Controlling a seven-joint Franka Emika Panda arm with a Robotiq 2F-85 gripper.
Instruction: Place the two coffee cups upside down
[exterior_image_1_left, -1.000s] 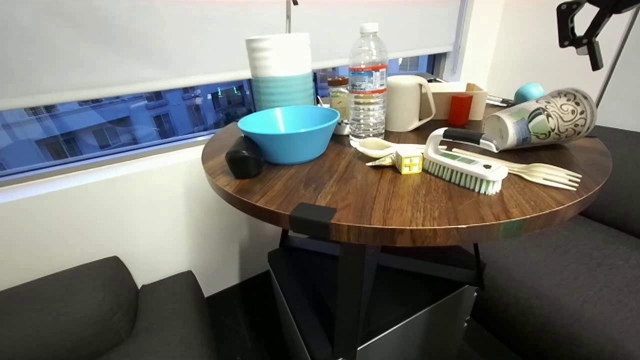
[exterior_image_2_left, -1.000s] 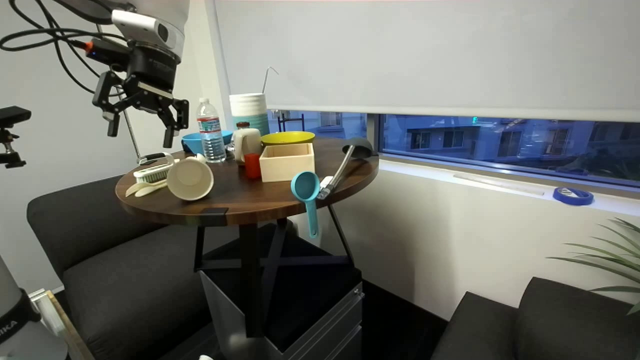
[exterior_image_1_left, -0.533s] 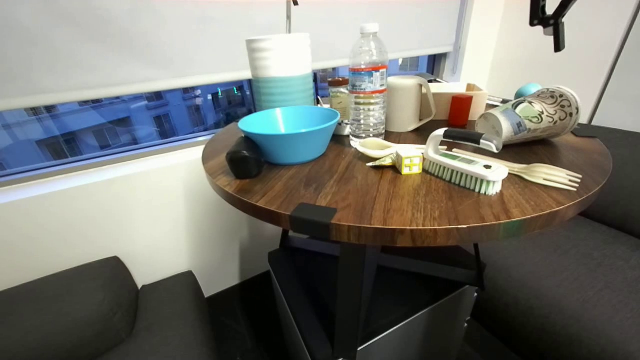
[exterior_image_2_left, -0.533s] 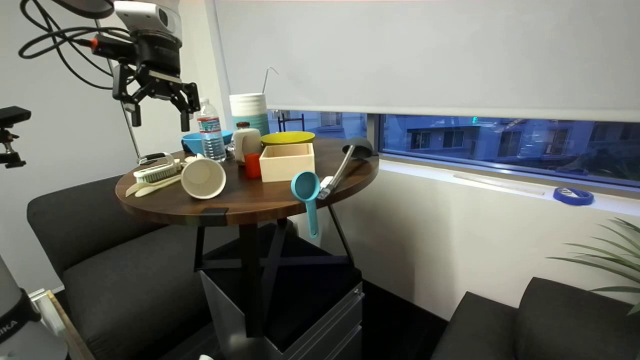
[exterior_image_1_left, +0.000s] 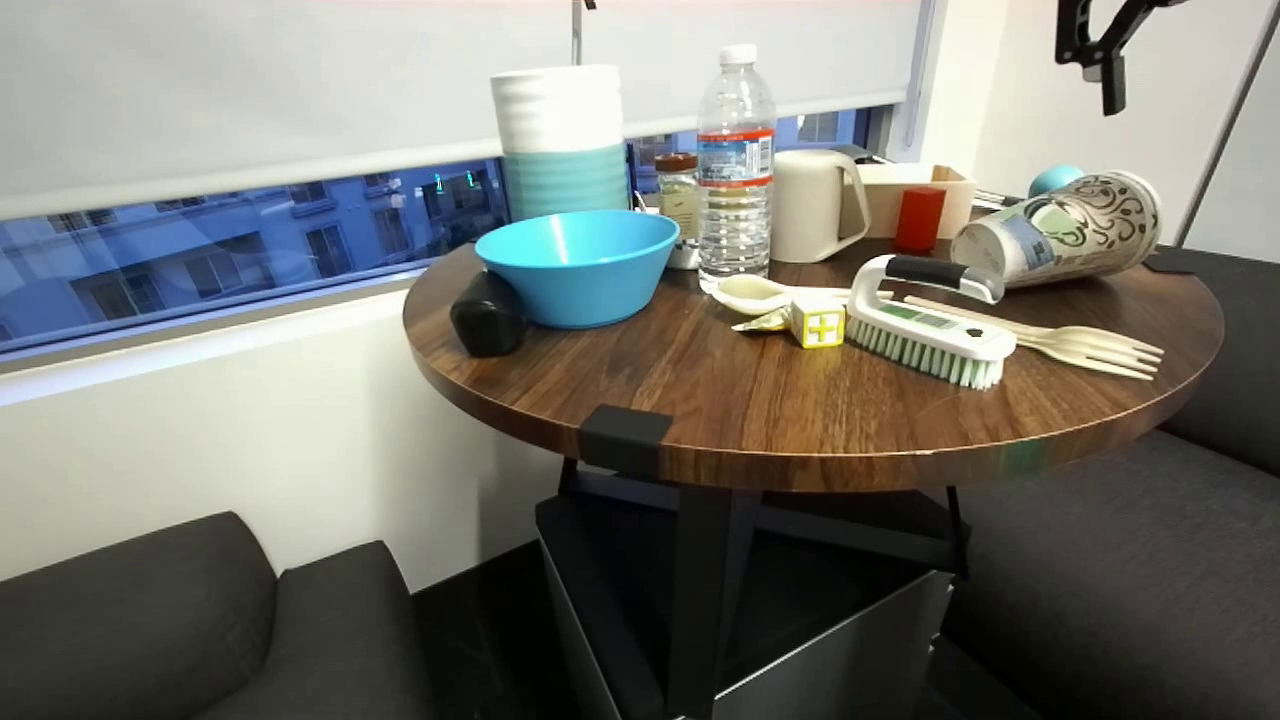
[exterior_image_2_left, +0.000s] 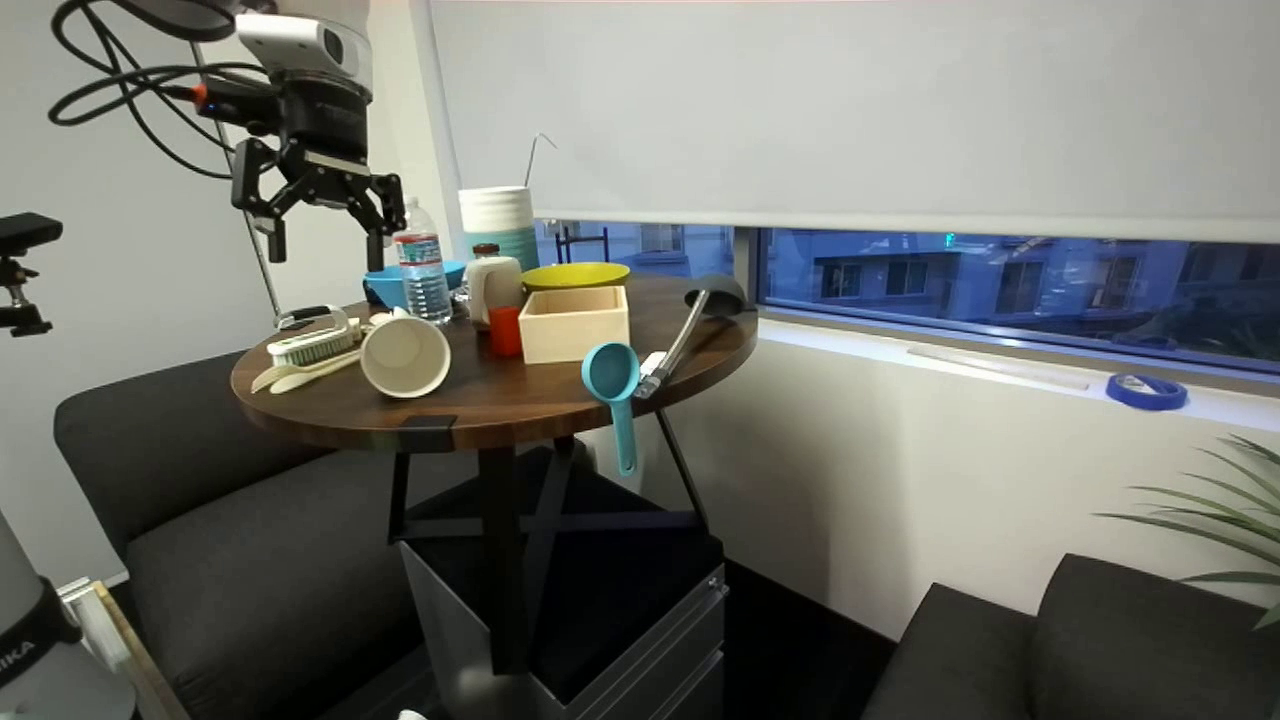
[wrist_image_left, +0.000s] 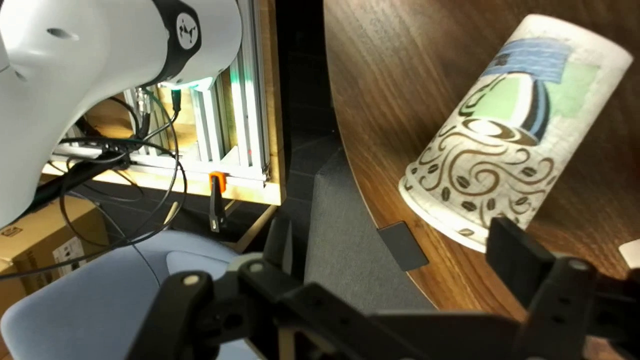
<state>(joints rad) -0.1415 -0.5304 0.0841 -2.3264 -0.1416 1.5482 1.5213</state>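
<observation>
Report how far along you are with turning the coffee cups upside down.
Done: nothing that I can see; the printed paper cup lies on its side on the table. In hand: nothing; the end effector hangs open, clear of that cup in both exterior views. Left: stand it mouth-down, then do the second cup, which I cannot make out in any view.

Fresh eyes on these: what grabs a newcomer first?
The printed cup, big in the wrist view, lying on its side with its mouth towards the edge of the table. Next, the bright blue bowl towards the left of an exterior view, with the tall bottle standing to its right. Then the open hand, hanging higher than the cup in an exterior view, nothing in its grip.
</observation>
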